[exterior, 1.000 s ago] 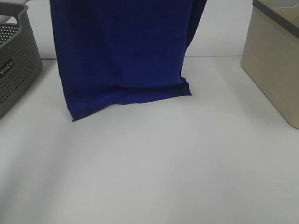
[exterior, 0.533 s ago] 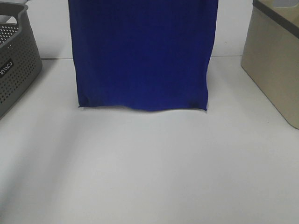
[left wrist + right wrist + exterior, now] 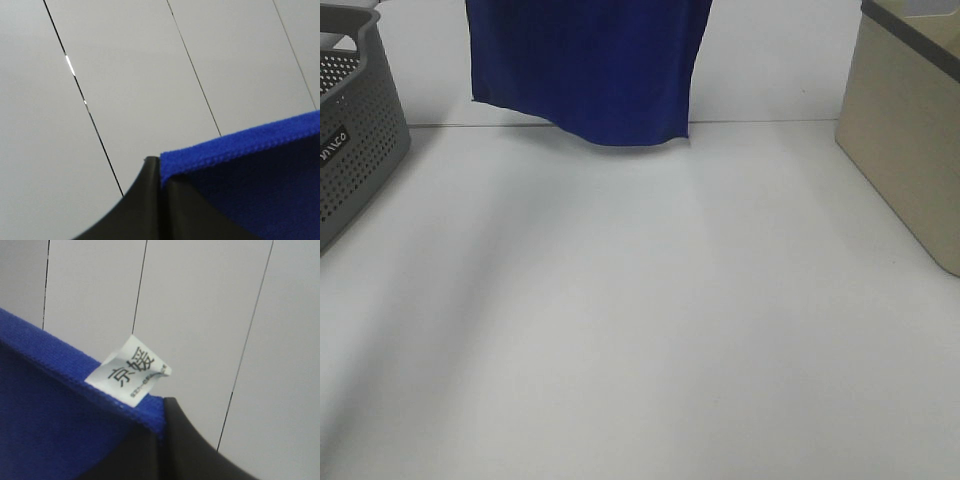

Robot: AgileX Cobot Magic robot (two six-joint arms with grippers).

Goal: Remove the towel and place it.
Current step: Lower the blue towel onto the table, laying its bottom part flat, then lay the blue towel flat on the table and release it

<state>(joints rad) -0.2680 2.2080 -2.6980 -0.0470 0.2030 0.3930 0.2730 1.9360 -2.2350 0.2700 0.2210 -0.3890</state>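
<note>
The royal-blue towel (image 3: 590, 65) hangs in the air at the top of the exterior high view, its lower edge level with the far edge of the white table (image 3: 640, 320). Both grippers are above that view's frame. In the left wrist view my left gripper (image 3: 160, 172) is shut on a corner of the towel (image 3: 250, 170). The right wrist view shows my right gripper (image 3: 161, 417) shut on the towel (image 3: 50, 410) at another corner, right beside its small white tag (image 3: 131, 371) with black print.
A dark grey perforated basket (image 3: 355, 140) stands at the table's left edge. A beige bin (image 3: 905, 130) stands at the right edge. A pale panelled wall rises behind the table.
The towel has risen: its lower edge lay on the table a second ago, hung just above it half a second ago, and now swings free at the table's far edge, looking narrower.
</note>
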